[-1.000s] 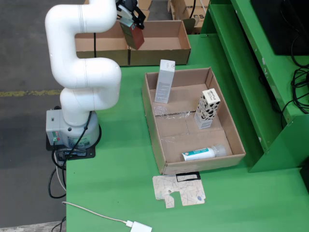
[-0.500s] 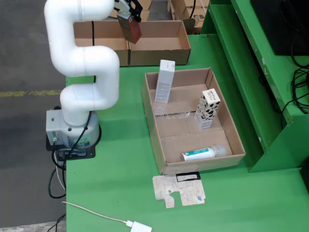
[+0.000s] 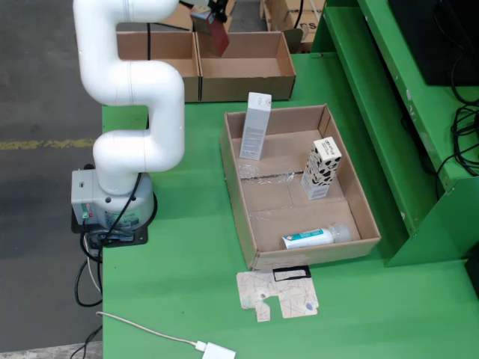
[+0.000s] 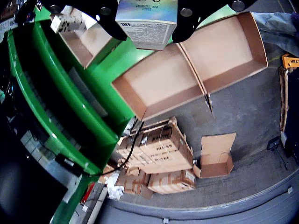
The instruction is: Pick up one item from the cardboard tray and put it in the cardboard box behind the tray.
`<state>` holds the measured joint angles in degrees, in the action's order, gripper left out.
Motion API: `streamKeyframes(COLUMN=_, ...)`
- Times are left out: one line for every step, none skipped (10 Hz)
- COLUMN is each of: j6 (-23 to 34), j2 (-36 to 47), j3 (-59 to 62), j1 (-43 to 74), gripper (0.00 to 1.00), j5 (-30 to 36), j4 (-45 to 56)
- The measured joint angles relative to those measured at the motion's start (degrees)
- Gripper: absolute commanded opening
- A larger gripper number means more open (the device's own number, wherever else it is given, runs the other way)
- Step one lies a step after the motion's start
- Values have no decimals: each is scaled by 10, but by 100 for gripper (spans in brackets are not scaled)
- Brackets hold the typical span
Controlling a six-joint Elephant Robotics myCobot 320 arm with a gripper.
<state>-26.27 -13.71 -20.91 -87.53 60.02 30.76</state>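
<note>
In the still view my gripper point(image 3: 209, 13) is at the top edge, shut on a small dark red box point(image 3: 215, 36) that hangs over the right-hand cardboard box point(image 3: 247, 86) behind the tray. The wrist view looks down past the held box point(image 4: 147, 21), its printed silver end showing, into two empty cardboard boxes point(image 4: 159, 79). The cardboard tray point(image 3: 239, 202) holds a tall white box point(image 3: 255, 126), a black-and-white spotted box point(image 3: 321, 168) and a lying tube point(image 3: 310, 238).
A second open cardboard box point(image 3: 161, 60) stands left of the first. The white arm's base point(image 3: 112, 202) is at the table's left edge. A flat cardboard cutout point(image 3: 277, 294) and a white cable point(image 3: 150, 329) lie near the front. A green frame point(image 3: 389, 112) rises on the right.
The gripper has carried the red box up and slightly right, farther back over the right-hand box. The arm's upper links have swung with it. Tray items are unmoved.
</note>
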Motion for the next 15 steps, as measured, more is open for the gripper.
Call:
streamKeyframes(j6=31, j2=-32, j3=32, j1=9, gripper=0, j5=-4, j4=-31)
streamKeyframes(j6=54, j2=-55, j3=56, j1=9, gripper=0, j5=-17, j4=-54)
streamKeyframes(j6=165, j2=-170, j3=166, j1=25, gripper=0, j5=-52, j4=-165)
streamKeyframes(j6=202, j2=-315, j3=193, j1=33, gripper=0, j5=-48, j4=-308)
streamKeyframes(j6=202, j2=-347, j3=193, j1=33, gripper=0, j5=-48, j4=-340)
streamKeyframes(j6=185, j2=-373, j3=193, j1=40, gripper=0, j5=-48, j4=-363)
streamKeyframes(j6=180, j2=-396, j3=193, j1=51, gripper=0, j5=-48, j4=-387)
streamKeyframes(j6=206, j2=-425, j3=193, j1=55, gripper=0, j5=-48, j4=-418)
streamKeyframes(j6=199, j2=-435, j3=192, j1=55, gripper=0, j5=-48, j4=-441)
streamKeyframes(j6=186, j2=-435, j3=192, j1=56, gripper=0, j5=-48, j4=-467)
streamKeyframes(j6=187, j2=-435, j3=192, j1=56, gripper=0, j5=-48, j4=-497)
streamKeyframes(j6=188, j2=-435, j3=192, j1=58, gripper=0, j5=-48, j4=-522)
streamKeyframes(j6=194, j2=-435, j3=192, j1=59, gripper=0, j5=-48, j4=-553)
streamKeyframes(j6=199, j2=-438, j3=192, j1=60, gripper=0, j5=-48, j4=-577)
streamKeyframes(j6=202, j2=-440, j3=192, j1=61, gripper=0, j5=-48, j4=-591)
